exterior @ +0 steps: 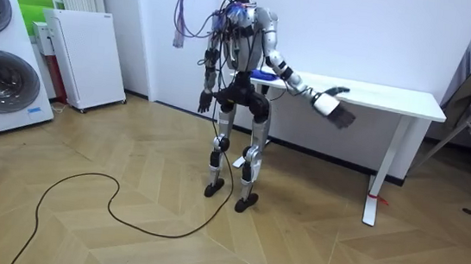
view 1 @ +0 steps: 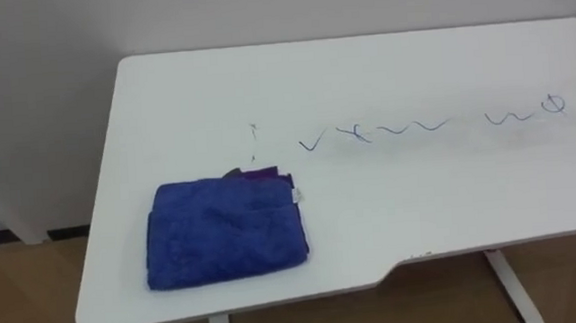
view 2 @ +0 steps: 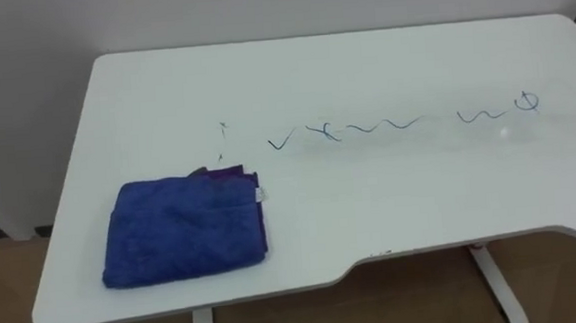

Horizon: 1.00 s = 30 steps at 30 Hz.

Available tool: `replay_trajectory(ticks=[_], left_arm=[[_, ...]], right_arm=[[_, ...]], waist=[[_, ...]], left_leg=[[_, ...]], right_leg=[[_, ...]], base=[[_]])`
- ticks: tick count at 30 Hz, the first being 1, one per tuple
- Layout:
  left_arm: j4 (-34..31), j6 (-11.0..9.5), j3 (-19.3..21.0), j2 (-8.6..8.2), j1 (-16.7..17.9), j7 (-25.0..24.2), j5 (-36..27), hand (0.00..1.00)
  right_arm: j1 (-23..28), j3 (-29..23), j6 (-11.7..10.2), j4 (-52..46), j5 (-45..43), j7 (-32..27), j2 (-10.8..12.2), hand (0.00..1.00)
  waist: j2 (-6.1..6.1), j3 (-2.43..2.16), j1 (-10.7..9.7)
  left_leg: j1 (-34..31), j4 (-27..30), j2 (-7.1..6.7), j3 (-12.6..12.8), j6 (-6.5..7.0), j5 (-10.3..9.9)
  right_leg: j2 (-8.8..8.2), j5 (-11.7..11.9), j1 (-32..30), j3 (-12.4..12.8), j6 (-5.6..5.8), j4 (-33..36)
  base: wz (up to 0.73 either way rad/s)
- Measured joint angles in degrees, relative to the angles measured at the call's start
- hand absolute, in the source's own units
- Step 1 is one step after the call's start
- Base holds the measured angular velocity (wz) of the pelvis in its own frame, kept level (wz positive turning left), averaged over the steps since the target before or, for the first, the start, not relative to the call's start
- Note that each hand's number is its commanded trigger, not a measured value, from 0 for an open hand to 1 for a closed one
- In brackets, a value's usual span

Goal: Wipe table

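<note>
Near-left on the worktop (view 1: 451, 202) lies 1 blue cloth (view 1: 224, 233), folded to a rough rectangle and flat, just inside the near edge. 1 purple piece (view 1: 262, 173) pokes out from under its far edge. 1 small white tag (view 1: 296, 194) sits at its right edge. No hand is on the cloth.

Approx. mid-worktop, right of the cloth and apart from it, 1 row of blue pen squiggles (view 1: 391, 129) runs left to right. It starts w/ a tick shape and ends w/ a small loop near the right edge. 1 tiny separate mark (view 1: 253, 132) sits just beyond the cloth's far-right corner. Rest of the top is bare white, w/ a wall right behind it.

Room view: the robot stands upright on a wood floor (exterior: 121, 242) at the worktop's left end, body turned toward it. Its right arm reaches out to the room view's right. The right hand (exterior: 335, 103) is at approx. worktop height by the near edge, well away from the cloth. Its fingers are spread open. Can't tell if it touches the top. The left hand (exterior: 205, 101) hangs at the robot's side, and its fingers are spread open too.

At the room view's far left are 2 stacked washing machines (exterior: 1, 92) and 1 low white cabinet (exterior: 87, 57).
</note>
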Motion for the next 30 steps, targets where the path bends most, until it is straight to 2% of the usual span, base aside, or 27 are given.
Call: replay_trajectory(ticks=[2, 4, 7, 10, 13, 15, 19, 24, 30], left_arm=[[0.00, -0.17, -0.57, 0.24, -0.06, 0.02, 0.23, 0.00], [-0.58, -0.88, -2.03, 0.40, -0.20, 0.05, 0.29, 0.00], [-0.47, -1.41, -4.36, 0.74, 0.14, 0.04, 0.27, 0.00], [-0.66, -1.58, -5.11, 0.72, -0.11, 0.03, 0.18, 0.00], [-0.66, -1.64, -6.76, 0.74, -0.14, -0.05, 0.18, 0.00], [-0.67, -2.04, -7.80, 0.74, -0.28, -0.11, 0.20, 0.00], [-1.05, -3.26, -8.49, 0.73, -0.49, -0.50, 0.20, 0.00], [-0.89, -3.22, -9.49, 0.95, -0.88, -1.31, -0.17, 0.00], [-1.38, -3.12, -10.26, 1.04, -0.33, -1.75, 0.30, 0.00]], right_arm=[[-0.27, 2.35, -0.41, -4.47, -7.36, -1.51, 0.00, 0.00], [-0.38, 5.77, -1.08, -11.07, -15.59, -2.55, -0.01, 0.00], [-1.51, 8.98, -2.96, -17.12, -23.97, -3.09, -0.01, 0.00], [-1.67, 11.85, -3.79, -23.95, -32.90, -3.01, -0.02, 0.00], [-2.55, 15.09, -5.69, -28.87, -37.44, -2.79, -0.05, 0.00], [-2.77, 16.93, -6.13, -30.77, -38.49, -2.61, -0.13, 0.00], [-3.83, 20.53, -7.12, -32.06, -42.12, 0.61, -0.20, 0.00], [-4.21, 24.35, -7.05, -32.38, -43.92, 2.53, -0.30, 0.00], [-5.38, 28.71, -6.80, -32.19, -48.03, 4.51, -0.49, 0.00]], waist=[[0.35, 0.14, 1.28], [0.49, 0.02, 2.58], [0.99, 0.10, 3.66], [1.23, 0.07, 4.63], [1.32, 0.08, 4.98], [1.37, 0.11, 6.08], [0.98, 0.13, 6.19], [0.49, 0.13, 7.52], [0.10, 0.10, 10.26]], left_leg=[[0.00, 0.04, 0.06, 0.20, 0.00, 0.00], [-0.18, 0.08, 0.07, 0.32, 0.00, 0.00], [-0.07, 0.08, 0.07, 0.18, 0.00, 0.00], [-0.18, 0.12, 0.07, -0.09, 0.00, 0.00], [-0.17, 0.16, 0.07, -0.67, -0.01, 0.01], [-0.09, 0.18, 0.13, -0.80, -0.01, 0.02], [-0.98, 0.52, 0.16, -2.12, -0.01, 0.02], [-1.09, 0.65, 0.15, -3.61, -0.08, 0.06], [-1.03, 0.64, 0.14, -4.67, -0.09, 0.07]], right_leg=[[0.07, 0.02, -0.07, -0.03, -0.04, 0.00], [0.05, 0.06, -0.23, -0.21, -0.04, -0.09], [0.02, 0.08, 0.09, -0.55, -0.02, -0.15], [-0.11, 0.07, -0.01, -1.13, -0.02, -0.12], [-0.12, 0.07, 0.23, -1.86, -0.02, -0.12], [-0.10, 0.07, 0.37, -2.05, -0.02, -0.19], [-0.32, 0.08, 0.99, -4.68, -0.03, -0.40], [-0.35, 0.08, 1.21, -6.33, -0.03, -0.38], [-0.35, 0.08, 1.59, -6.91, -0.02, -0.42]], base=[[-0.15], [-0.02], [0.07], [0.08], [0.09], [0.04], [0.15], [0.14], [0.06]])
